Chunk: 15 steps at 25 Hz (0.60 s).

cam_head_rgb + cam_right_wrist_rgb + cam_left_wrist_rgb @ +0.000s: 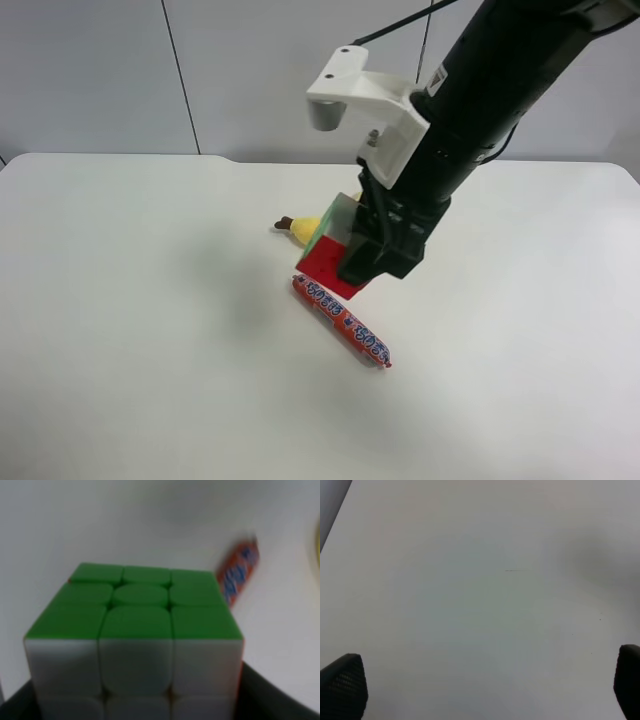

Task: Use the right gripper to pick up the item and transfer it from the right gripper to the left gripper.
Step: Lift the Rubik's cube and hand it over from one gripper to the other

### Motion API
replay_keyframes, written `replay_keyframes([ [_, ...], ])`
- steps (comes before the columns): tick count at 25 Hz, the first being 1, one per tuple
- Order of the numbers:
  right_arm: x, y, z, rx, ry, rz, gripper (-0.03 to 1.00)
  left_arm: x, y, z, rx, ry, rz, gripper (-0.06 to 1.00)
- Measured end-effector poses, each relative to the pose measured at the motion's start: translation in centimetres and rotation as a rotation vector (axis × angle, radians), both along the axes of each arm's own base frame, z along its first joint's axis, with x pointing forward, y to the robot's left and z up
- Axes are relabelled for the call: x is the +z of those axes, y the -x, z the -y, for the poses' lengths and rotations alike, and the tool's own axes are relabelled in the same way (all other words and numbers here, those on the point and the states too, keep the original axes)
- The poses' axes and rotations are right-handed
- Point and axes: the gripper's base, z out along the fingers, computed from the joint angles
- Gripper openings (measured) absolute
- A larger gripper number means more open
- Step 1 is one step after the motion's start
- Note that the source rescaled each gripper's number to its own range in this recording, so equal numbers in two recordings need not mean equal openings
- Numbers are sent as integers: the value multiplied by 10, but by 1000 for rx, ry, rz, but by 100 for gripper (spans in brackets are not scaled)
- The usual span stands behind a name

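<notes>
The item, a puzzle cube [325,262] with red and green faces showing, is held clear of the table by my right gripper [357,262], whose black jaws are shut on it. The thick black arm with a white bracket [362,100] comes down from the upper right. In the right wrist view the cube [135,640] fills the lower left and middle of the frame, green face up and white face toward the camera, with a dark finger [265,695] beside it. My left gripper [485,690] is open and empty over bare white table; only its two fingertips [342,685] show. It is out of the exterior high view.
A long orange-red sausage stick [342,322] lies on the white table [150,300] just below the cube; it also shows in the right wrist view [239,572]. A yellow plush banana [300,228] lies behind the cube, partly hidden by it.
</notes>
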Motion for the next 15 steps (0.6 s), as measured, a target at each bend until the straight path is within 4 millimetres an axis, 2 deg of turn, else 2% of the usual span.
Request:
replay_keyframes([
  [4, 3, 9, -17, 48, -62, 39, 1, 0, 0, 0, 0, 0, 0, 100],
  [11, 10, 11, -28, 115, -203, 64, 1, 0, -1, 1, -7, 10, -5, 100],
  [15, 11, 10, -33, 130, -257, 74, 1, 2, -14, 6, -46, 77, -107, 100],
])
